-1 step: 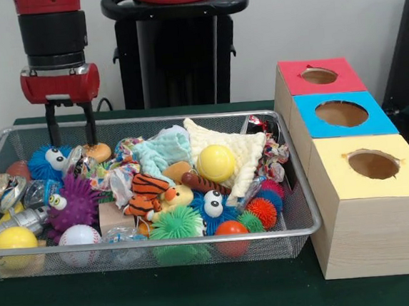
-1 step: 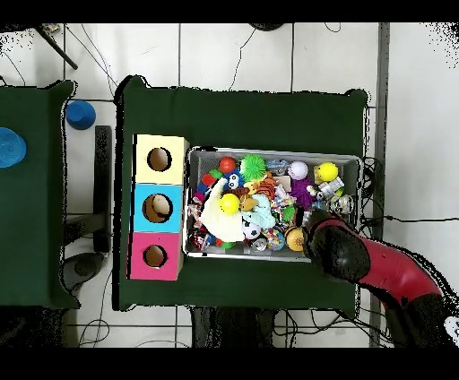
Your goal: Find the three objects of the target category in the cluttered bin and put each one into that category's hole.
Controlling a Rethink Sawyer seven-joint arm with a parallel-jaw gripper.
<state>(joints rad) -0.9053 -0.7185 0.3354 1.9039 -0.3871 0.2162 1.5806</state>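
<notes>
A wire bin [image 1: 307, 219] on the green table holds a heap of toys. Among them are a yellow ball [image 1: 216, 163] on a cream cloth [image 1: 243, 149], a second yellow ball [image 1: 13, 239], a white baseball [image 1: 79, 238], an orange ball [image 1: 230, 229] and a tiger plush [image 1: 150, 190]. My gripper [image 1: 71, 132] hangs open over the bin's far left corner, above a blue fuzzy toy with eyes [image 1: 46, 162], holding nothing. Three boxes stand beside the bin, each with a hole in its top: red [image 1: 319, 76], blue [image 1: 341, 114] and yellow [image 1: 374, 165]. In the overhead view my arm [image 2: 336, 249] hides the gripper.
Spiky balls in green [image 1: 175, 223], purple [image 1: 73, 204] and red [image 1: 262, 212] crowd the bin's front. A teal cloth [image 1: 160, 150] lies in the middle. From overhead, the boxes [image 2: 158, 208] sit left of the bin [image 2: 278, 153], and a second table with blue items [image 2: 79, 114] stands farther left.
</notes>
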